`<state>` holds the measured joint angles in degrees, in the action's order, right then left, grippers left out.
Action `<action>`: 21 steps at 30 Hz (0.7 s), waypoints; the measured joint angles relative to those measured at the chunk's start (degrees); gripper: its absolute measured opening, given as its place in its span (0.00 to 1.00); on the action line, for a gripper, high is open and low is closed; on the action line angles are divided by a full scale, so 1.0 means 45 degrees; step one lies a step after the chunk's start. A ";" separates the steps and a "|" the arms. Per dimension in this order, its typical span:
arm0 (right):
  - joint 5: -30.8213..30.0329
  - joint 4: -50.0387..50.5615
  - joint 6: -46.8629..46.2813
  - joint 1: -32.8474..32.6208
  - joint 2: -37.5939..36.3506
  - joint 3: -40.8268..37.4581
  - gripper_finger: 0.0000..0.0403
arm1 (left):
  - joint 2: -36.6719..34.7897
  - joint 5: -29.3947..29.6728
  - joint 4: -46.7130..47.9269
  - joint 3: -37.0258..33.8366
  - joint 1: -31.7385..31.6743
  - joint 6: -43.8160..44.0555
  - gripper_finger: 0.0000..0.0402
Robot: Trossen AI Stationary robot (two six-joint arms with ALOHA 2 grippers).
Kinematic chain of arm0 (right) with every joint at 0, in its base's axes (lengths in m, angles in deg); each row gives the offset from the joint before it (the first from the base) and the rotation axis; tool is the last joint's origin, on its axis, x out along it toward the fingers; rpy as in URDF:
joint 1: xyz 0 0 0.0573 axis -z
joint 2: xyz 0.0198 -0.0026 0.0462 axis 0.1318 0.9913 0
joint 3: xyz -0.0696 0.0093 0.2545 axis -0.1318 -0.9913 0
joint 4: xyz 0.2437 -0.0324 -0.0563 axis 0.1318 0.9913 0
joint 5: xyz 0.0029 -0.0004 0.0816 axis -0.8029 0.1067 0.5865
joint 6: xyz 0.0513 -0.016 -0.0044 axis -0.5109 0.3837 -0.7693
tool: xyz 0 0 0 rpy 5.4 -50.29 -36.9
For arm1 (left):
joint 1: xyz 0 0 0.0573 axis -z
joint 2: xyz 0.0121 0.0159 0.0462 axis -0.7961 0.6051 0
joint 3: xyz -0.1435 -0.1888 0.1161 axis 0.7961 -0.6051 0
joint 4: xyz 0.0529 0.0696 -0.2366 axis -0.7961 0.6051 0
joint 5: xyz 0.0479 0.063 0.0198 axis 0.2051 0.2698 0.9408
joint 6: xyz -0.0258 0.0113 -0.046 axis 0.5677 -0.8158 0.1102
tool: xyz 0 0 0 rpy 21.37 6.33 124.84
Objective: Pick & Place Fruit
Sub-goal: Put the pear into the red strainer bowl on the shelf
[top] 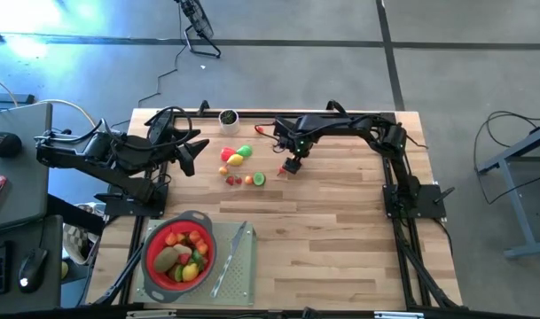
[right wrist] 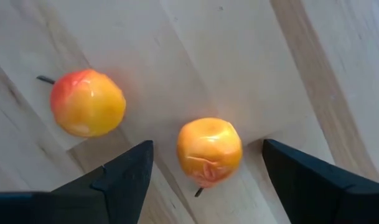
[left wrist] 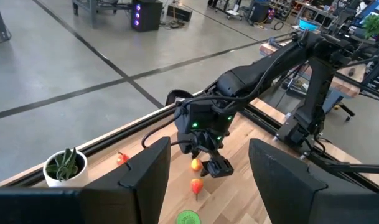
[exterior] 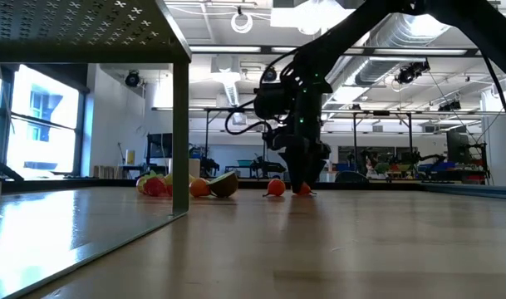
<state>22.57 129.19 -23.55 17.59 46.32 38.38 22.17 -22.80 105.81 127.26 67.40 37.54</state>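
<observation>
Overhead, both hands' fingers stand apart above the pale wooden table (top: 340, 230), grey concrete floor (top: 465, 62) around.

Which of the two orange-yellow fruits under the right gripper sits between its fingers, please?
The plain orange fruit, stem toward the camera, sits between the right gripper's open fingers. The red-blushed fruit lies off to one side, outside them.

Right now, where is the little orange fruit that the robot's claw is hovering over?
In the right wrist view the orange fruit lies on the wooden table between the open right gripper's fingers, beside a red-yellow fruit.
</observation>
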 joint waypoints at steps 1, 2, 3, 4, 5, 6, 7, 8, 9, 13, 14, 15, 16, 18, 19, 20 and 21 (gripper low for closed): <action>-0.0018 -0.0074 -0.0100 -0.0009 0.0000 -0.0004 0.72 | 0.0000 0.0000 0.0000 0.0000 0.0000 0.0000 0.53; -0.0028 -0.0138 -0.0160 -0.0004 0.0000 -0.0014 0.70 | 0.0000 0.0004 0.0005 0.0000 0.0000 0.0000 0.53; -0.0020 -0.0176 -0.0183 -0.0004 0.0000 -0.0023 0.68 | 0.0000 0.0000 0.0004 0.0000 0.0000 0.0000 0.53; -0.0013 -0.0210 -0.0187 0.0001 0.0000 -0.0024 0.65 | 0.0000 0.0003 0.0005 0.0000 0.0000 -0.0001 0.53; -0.0016 -0.0272 -0.0187 0.0001 0.0000 -0.0024 0.63 | 0.0000 0.0004 0.0004 0.0000 0.0000 0.0000 0.53; -0.0025 -0.0334 -0.0191 0.0001 0.0000 -0.0024 0.60 | 0.0000 0.0000 0.0001 0.0000 0.0000 -0.0004 0.53; -0.0034 -0.0378 -0.0195 0.0001 0.0000 -0.0024 0.58 | 0.0000 0.0004 0.0003 0.0000 0.0000 0.0000 0.53; -0.0038 -0.0399 -0.0191 0.0001 0.0000 -0.0024 0.55 | 0.0000 0.0000 0.0005 0.0000 0.0000 0.0000 0.53; -0.0033 -0.0408 -0.0191 0.0001 0.0000 -0.0024 0.53 | 0.0000 0.0000 0.0005 0.0000 0.0000 -0.0004 0.53; 0.0013 -0.0435 -0.0191 -0.0002 0.0000 -0.0024 0.43 | 0.0000 0.0000 0.0015 0.0000 0.0000 -0.0002 0.53; 0.0023 -0.0437 -0.0191 -0.0006 0.0000 -0.0024 0.41 | 0.0000 0.0000 0.0063 0.0005 0.0000 -0.0003 0.53; 0.0027 -0.0437 -0.0191 -0.0009 0.0000 -0.0024 0.39 | 0.0000 -0.0001 0.0122 0.0005 0.0000 -0.0005 0.53; 0.0031 -0.0437 -0.0191 -0.0009 0.0000 -0.0024 0.37 | 0.0000 -0.0002 0.0193 0.0005 0.0000 -0.0002 0.53; 0.0059 -0.0432 -0.0191 -0.0009 0.0000 -0.0024 0.34 | 0.0000 -0.0010 0.0391 0.0005 0.0000 -0.0002 0.53; 0.0064 -0.0428 -0.0191 -0.0009 0.0000 -0.0024 0.32 | 0.0000 -0.0009 0.0427 0.0005 0.0000 0.0000 0.53; 0.0064 -0.0427 -0.0192 -0.0009 0.0000 -0.0024 0.31 | 0.0000 -0.0010 0.0399 0.0005 0.0000 0.0000 0.53; 0.0073 -0.0422 -0.0191 -0.0009 0.0000 -0.0024 0.30 | 0.0000 -0.0010 0.0392 0.0005 0.0000 0.0000 0.53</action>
<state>22.90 127.29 -24.41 17.55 46.32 38.27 22.17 -22.84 107.58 127.28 67.40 37.54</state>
